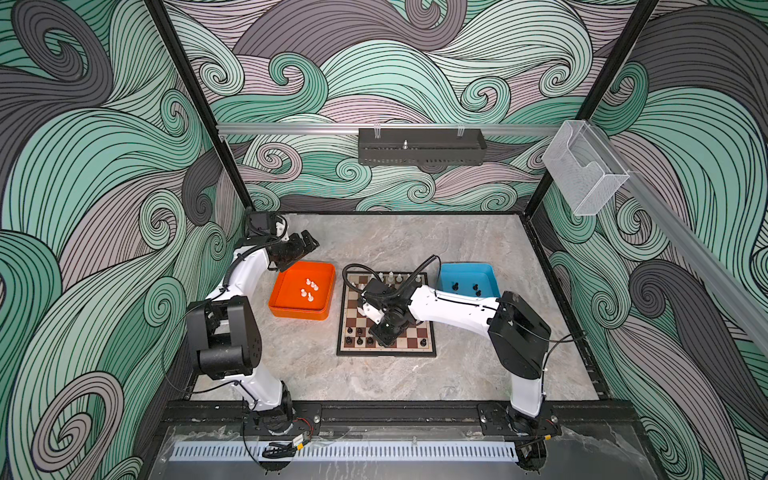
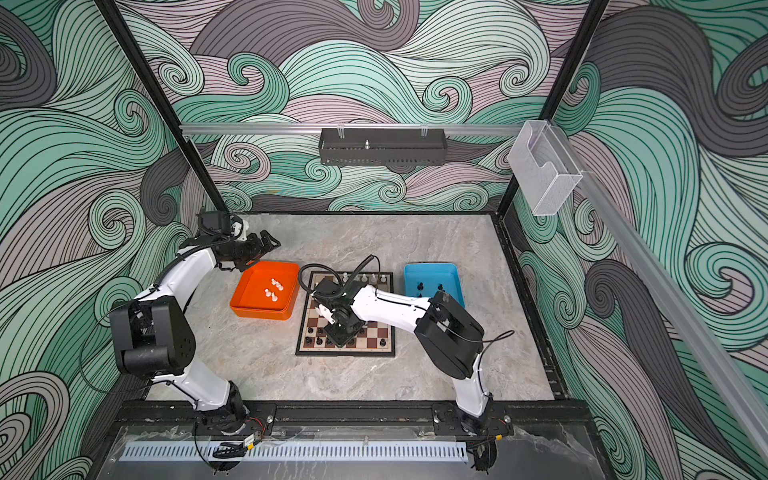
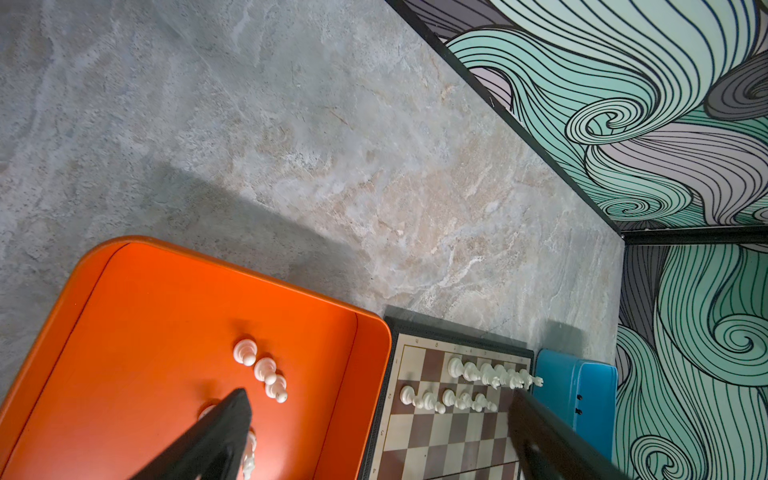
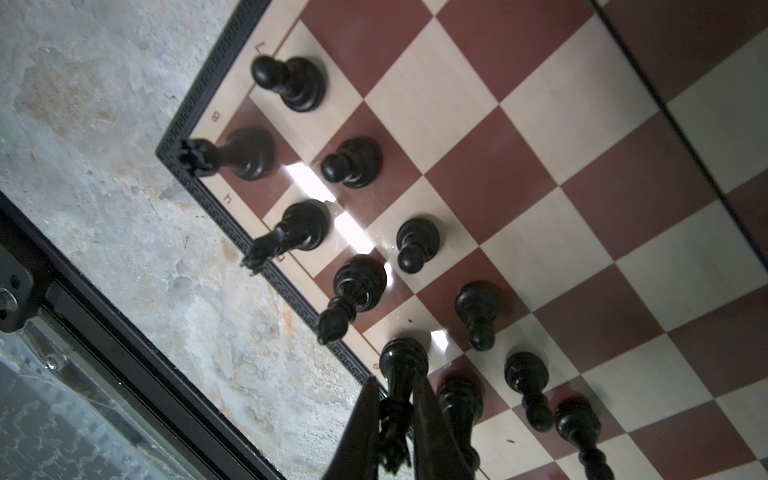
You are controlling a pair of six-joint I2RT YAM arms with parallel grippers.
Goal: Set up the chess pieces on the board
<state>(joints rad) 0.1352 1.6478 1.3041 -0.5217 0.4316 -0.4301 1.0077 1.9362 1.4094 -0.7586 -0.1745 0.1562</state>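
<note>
Your right end effector (image 4: pixel 395 386) pinched on a tall black chess piece (image 4: pixel 403 357) standing in the board (image 4: pixel 540 166) near-edge row, your left end effector (image 1: pixel 311 242) spread wide by the orange tray (image 1: pixel 286 311) far rim, white pawns (image 1: pixel 310 289) inside it

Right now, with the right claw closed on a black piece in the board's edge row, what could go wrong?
1. The right claw grips the black piece right beside a tall black neighbour; opening or lifting may knock that one over.
2. The held piece is in the row next to the frame of the board; if it is released tilted, it might topple onto the table.
</note>
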